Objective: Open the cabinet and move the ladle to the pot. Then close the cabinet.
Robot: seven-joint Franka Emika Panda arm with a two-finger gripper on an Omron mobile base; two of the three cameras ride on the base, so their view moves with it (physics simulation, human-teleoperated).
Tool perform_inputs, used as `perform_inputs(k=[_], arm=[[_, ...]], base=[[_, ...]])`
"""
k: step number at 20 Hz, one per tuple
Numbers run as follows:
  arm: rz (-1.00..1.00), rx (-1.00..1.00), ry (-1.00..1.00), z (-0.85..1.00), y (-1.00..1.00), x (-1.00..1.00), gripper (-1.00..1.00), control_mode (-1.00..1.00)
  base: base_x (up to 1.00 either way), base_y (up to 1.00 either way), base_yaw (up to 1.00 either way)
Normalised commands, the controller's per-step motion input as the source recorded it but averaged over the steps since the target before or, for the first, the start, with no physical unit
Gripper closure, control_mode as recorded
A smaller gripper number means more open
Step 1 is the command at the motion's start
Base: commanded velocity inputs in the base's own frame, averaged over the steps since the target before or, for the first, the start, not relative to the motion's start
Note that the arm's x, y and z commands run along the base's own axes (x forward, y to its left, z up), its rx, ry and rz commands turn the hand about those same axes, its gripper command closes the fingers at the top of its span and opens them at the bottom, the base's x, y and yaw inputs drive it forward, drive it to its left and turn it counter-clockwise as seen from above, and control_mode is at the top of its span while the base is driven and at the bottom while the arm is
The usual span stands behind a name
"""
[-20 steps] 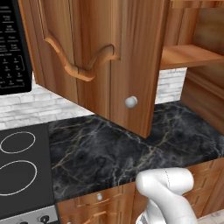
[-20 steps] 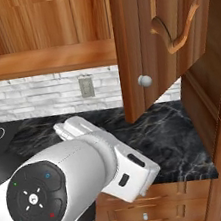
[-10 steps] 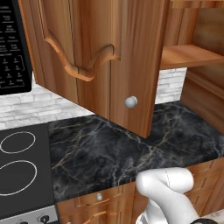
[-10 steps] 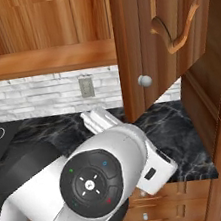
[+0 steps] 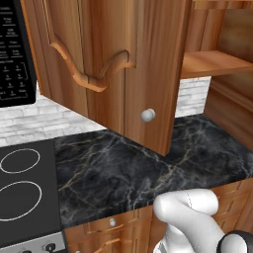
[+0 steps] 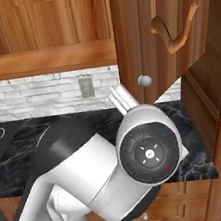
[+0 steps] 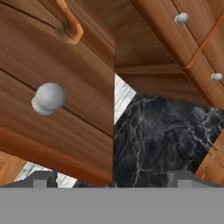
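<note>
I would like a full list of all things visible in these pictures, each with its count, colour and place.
cabinet: one, reddish-brown wood, on the wall, doors swung open over the counter.
knobs: several, silver, low on the open doors and on the drawers and tall cabinet.
shelf: one, wooden, inside the cabinet.
microwave: one, black, left of the cabinet.
counter: one, black marble, under the cabinet.
stove: one, black, left of the counter.
outlet: one, grey, on the white brick wall.
gripper: one, dark tips, open, below a door.
</note>
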Motion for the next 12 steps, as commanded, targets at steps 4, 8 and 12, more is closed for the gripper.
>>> perform_inputs(k=[4,8,12], arm=[[0.0,0.3,-0.2,0.12,-0.16,0.34,-1.0,-1.0],[-0.03,0.29,-0.15,0.07,-0.09,0.46,-1.0,-1.0],[-0.05,0.25,-0.1,0.02,-0.08,0.53,-1.0,-1.0]], base=[[0.0,0.0,0.0],[0.0,0.0,0.0],[0.0,0.0,0.0]])
